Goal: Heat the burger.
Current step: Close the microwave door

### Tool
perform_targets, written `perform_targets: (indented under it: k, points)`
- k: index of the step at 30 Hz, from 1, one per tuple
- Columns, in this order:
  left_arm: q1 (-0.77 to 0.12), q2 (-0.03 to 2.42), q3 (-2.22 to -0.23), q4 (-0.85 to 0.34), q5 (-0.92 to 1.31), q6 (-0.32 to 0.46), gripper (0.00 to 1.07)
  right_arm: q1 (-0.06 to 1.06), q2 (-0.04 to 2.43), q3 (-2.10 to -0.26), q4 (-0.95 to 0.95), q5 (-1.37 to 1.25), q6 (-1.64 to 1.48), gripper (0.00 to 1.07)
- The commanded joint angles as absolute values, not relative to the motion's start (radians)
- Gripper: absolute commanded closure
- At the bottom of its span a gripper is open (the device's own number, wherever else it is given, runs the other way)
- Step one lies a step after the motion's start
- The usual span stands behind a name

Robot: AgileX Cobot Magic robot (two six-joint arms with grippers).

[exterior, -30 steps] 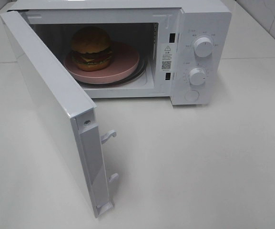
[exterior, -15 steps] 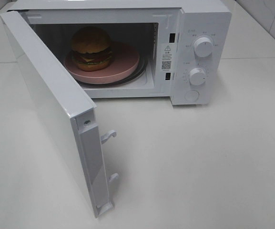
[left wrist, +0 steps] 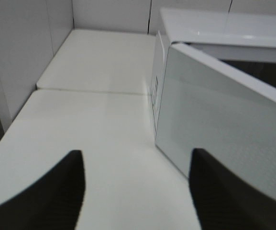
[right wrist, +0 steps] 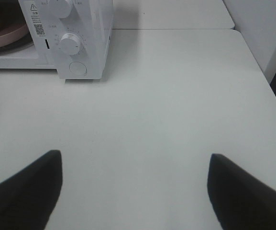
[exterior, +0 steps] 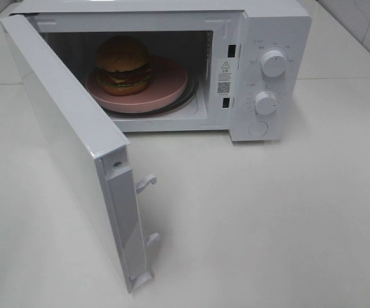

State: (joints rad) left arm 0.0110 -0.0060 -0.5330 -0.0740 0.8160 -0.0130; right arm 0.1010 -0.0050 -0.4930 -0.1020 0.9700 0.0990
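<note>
The burger (exterior: pixel 123 64) stands on a pink plate (exterior: pixel 165 86) inside the open white microwave (exterior: pixel 274 38). The microwave door (exterior: pixel 75 147) swings out wide toward the front left. Neither gripper shows in the exterior high view. My left gripper (left wrist: pixel 135 191) is open and empty, low over the table beside the outer face of the door (left wrist: pixel 219 139). My right gripper (right wrist: pixel 135 191) is open and empty, over bare table in front and to the right of the microwave's control panel (right wrist: pixel 78 38). The plate's edge (right wrist: pixel 4 36) shows in the right wrist view.
Two white knobs (exterior: pixel 273 63) and a round button (exterior: pixel 258 128) sit on the microwave's right panel. Door latch hooks (exterior: pixel 147 183) stick out from the door's edge. White tiled walls (left wrist: pixel 27 43) close in the table at the back and left.
</note>
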Motion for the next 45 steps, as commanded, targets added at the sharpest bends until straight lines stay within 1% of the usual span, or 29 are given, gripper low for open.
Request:
perform_targets:
  k: [1,2,3,4,6,8,11,13,14,16,17,18,20,22,23,25,28,30,31,33,36,38,39,40,41,42,43,44,45]
  points:
    - [0.005,-0.008,-0.488,-0.074,0.646,-0.02,0.9,0.093,-0.034,-0.492,-0.101,0.961,0.094,0.34]
    - [0.005,-0.008,-0.472,-0.074,0.61,-0.02,0.96,0.093,-0.034,-0.492,-0.101,0.961,0.094,0.34]
    - [0.005,-0.008,-0.472,-0.074,0.61,-0.02,0.96,0.093,-0.034,-0.492,-0.101,0.961,0.094,0.34]
    - [0.005,-0.008,-0.437,-0.076,0.539,-0.02,1.07,0.093,-0.034,-0.492,-0.101,0.961,0.094,0.34]
    - [0.005,-0.008,-0.415,-0.075,0.499,-0.02,1.07,0.093,-0.034,-0.492,-0.101,0.961,0.094,0.34]
    - [0.005,-0.006,-0.354,-0.079,0.386,-0.02,1.07,0.093,-0.034,-0.492,-0.101,0.961,0.094,0.34]
    - [0.005,0.012,-0.317,-0.089,0.336,-0.02,1.07,0.093,-0.034,-0.492,-0.101,0.961,0.094,0.34]
    - [0.005,0.066,-0.282,-0.126,0.264,-0.02,1.07,0.093,-0.034,-0.492,-0.101,0.961,0.094,0.34]
    - [0.005,0.066,-0.282,-0.126,0.264,-0.02,1.07,0.093,-0.034,-0.492,-0.101,0.961,0.094,0.34]
    - [0.005,0.15,-0.261,-0.147,0.173,-0.02,1.07,0.093,-0.034,-0.492,-0.101,0.961,0.094,0.34]
    - [0.005,0.15,-0.261,-0.147,0.173,-0.02,1.07,0.093,-0.034,-0.492,-0.101,0.961,0.094,0.34]
    - [0.005,0.223,-0.259,-0.146,0.126,-0.02,1.07,0.093,-0.034,-0.492,-0.101,0.961,0.094,0.34]
    - [0.005,0.254,-0.259,-0.146,0.106,-0.018,1.07,0.093,-0.034,-0.492,-0.101,0.961,0.094,0.34]
    - [0.005,0.419,-0.259,-0.146,-0.007,-0.015,1.07,0.093,-0.034,-0.492,-0.101,0.961,0.094,0.34]
    - [0.005,0.419,-0.259,-0.146,-0.007,-0.015,1.07,0.093,-0.034,-0.492,-0.101,0.961,0.094,0.34]
    - [0.005,0.527,-0.259,-0.146,-0.12,-0.016,1.07,0.093,-0.034,-0.492,-0.101,0.961,0.094,0.34]
    - [0.005,0.568,-0.259,-0.146,-0.163,-0.016,1.07,0.093,-0.034,-0.492,-0.101,0.961,0.094,0.34]
    - [0.005,0.681,-0.259,-0.142,-0.277,-0.017,1.07,0.093,-0.034,-0.492,-0.101,0.961,0.094,0.34]
    - [0.005,0.681,-0.259,-0.142,-0.277,-0.017,1.07,0.093,-0.034,-0.492,-0.101,0.961,0.094,0.34]
    - [0.005,0.827,-0.259,-0.111,-0.401,-0.027,1.07,0.093,-0.034,-0.492,-0.101,0.961,0.094,0.34]
    - [0.005,0.862,-0.259,-0.09,-0.428,-0.034,1.07,0.093,-0.034,-0.492,-0.101,0.961,0.093,0.34]
    - [0.005,0.984,-0.259,0.02,-0.559,-0.124,1.07,0.093,-0.034,-0.492,-0.101,0.961,0.093,0.34]
    - [0.005,0.984,-0.259,0.02,-0.559,-0.124,1.07,0.093,-0.034,-0.492,-0.101,0.961,0.093,0.34]
    - [0.005,1.014,-0.259,0.054,-0.591,-0.157,1.07,0.093,-0.034,-0.492,-0.101,0.961,0.093,0.34]
    - [0.005,1.065,-0.259,0.127,-0.654,-0.217,1.07,0.093,-0.034,-0.492,-0.101,0.961,0.093,0.34]
    - [0.005,1.065,-0.259,0.127,-0.654,-0.217,1.07,0.093,-0.034,-0.492,-0.101,0.961,0.093,0.34]
    - [0.005,1.092,-0.259,0.17,-0.686,-0.242,1.07,0.093,-0.034,-0.492,-0.101,0.961,0.093,0.34]
    - [0.005,1.092,-0.259,0.17,-0.686,-0.242,1.07,0.093,-0.034,-0.492,-0.101,0.961,0.093,0.34]
    - [0.005,1.137,-0.259,0.245,-0.742,-0.268,1.07,0.093,-0.034,-0.492,-0.101,0.961,0.093,0.34]
